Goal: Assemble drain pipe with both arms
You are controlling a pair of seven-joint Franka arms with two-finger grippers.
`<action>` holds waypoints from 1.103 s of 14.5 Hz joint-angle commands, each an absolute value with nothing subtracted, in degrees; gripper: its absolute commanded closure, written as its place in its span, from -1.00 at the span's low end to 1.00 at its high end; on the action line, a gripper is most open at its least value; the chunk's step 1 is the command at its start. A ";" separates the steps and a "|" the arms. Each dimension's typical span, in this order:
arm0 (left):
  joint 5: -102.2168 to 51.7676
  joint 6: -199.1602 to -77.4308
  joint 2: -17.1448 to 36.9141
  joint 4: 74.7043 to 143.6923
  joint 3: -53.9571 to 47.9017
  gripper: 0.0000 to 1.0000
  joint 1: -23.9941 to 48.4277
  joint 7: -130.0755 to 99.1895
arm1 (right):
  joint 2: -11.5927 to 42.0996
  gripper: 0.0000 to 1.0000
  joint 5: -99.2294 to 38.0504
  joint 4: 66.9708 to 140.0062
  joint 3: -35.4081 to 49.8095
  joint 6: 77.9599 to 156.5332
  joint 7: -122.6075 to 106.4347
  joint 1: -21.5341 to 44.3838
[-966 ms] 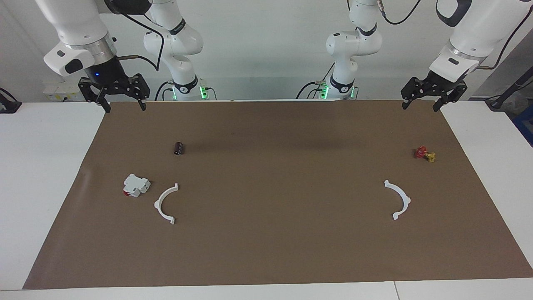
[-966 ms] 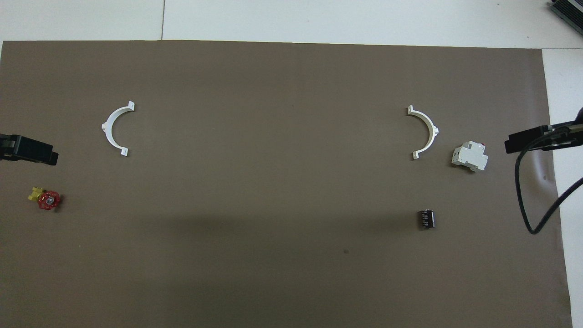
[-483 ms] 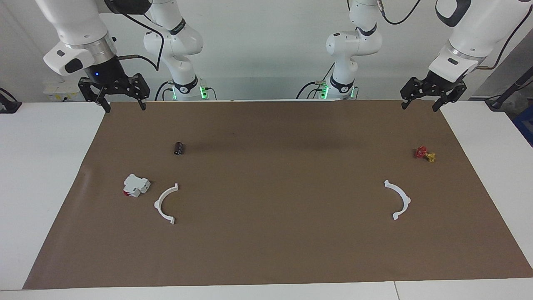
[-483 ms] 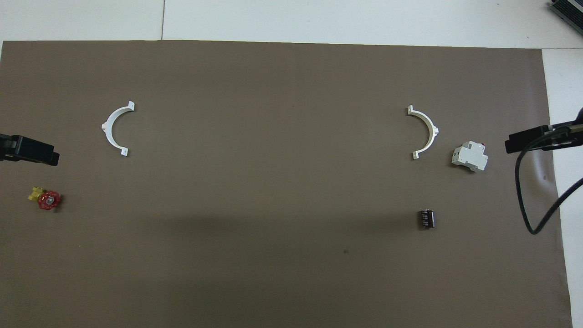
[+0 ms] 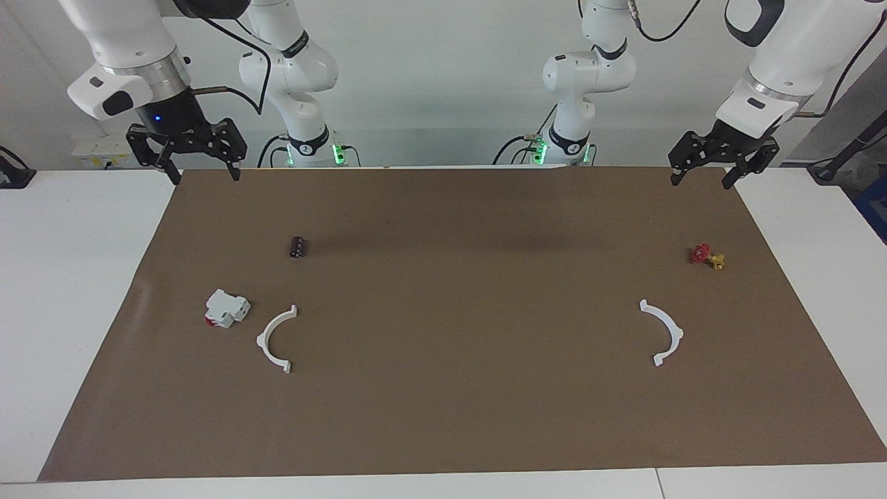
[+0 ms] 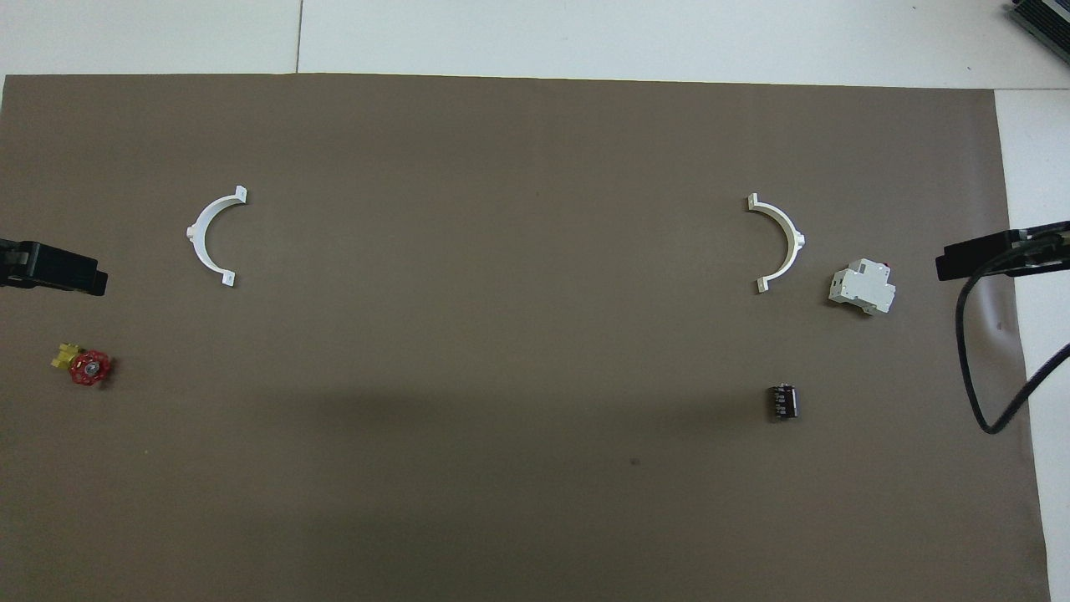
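Note:
The drain pipe lies as two separate white half-ring arcs flat on the brown mat (image 5: pixel 443 416). One arc (image 5: pixel 263 339) (image 6: pixel 794 242) is toward the right arm's end. The other arc (image 5: pixel 675 333) (image 6: pixel 194 236) is toward the left arm's end. They are wide apart, their open sides facing each other. My right gripper (image 5: pixel 206 178) hangs open and empty above the mat's right-hand part. My left gripper (image 5: pixel 699 184) hangs open and empty above the mat's left-hand part. Neither gripper touches anything.
A blocky white piece with a red part (image 5: pixel 225 308) (image 6: pixel 861 288) lies beside the right-end arc. A small dark cylinder (image 5: pixel 298 247) (image 6: pixel 782 401) lies nearer the robots. A red-and-yellow fitting (image 5: pixel 707 256) (image 6: pixel 84 365) lies near the left-end arc. A black cable (image 6: pixel 970 376) hangs from the right arm.
The right gripper has risen a little. The left gripper has shifted very slightly. The parts on the mat have not moved.

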State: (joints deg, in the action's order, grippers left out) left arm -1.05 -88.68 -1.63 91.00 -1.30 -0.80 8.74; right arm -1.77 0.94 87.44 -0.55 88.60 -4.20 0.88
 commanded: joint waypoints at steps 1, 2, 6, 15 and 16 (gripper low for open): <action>-0.26 -89.56 -3.34 93.08 -1.67 -1.00 -1.32 8.79 | -2.63 -1.00 -0.26 87.54 -0.44 87.02 -5.62 -0.26; -0.26 -89.56 -3.34 93.08 -1.67 -1.00 -1.32 8.70 | -2.55 -1.00 -0.26 87.54 -0.35 87.19 -5.62 -0.44; -0.26 -89.47 -3.34 93.08 -1.67 -1.00 -1.32 8.70 | -2.99 -1.00 -0.26 88.50 -0.26 87.62 -6.06 0.00; -0.26 -93.06 -3.08 93.16 -1.76 -1.00 -0.53 8.35 | 8.15 -0.91 -1.32 89.03 0.44 102.09 -1.93 1.40; -0.26 -93.60 -3.08 93.25 -1.76 -1.00 -0.70 8.35 | 9.91 -0.91 -1.41 89.12 0.44 104.39 -1.93 1.41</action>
State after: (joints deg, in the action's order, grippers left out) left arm -1.05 -91.10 -1.64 91.18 -1.74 -0.77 8.74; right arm 5.83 -0.37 89.61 0.11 100.31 -3.14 1.39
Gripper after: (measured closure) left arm 0.000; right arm 0.040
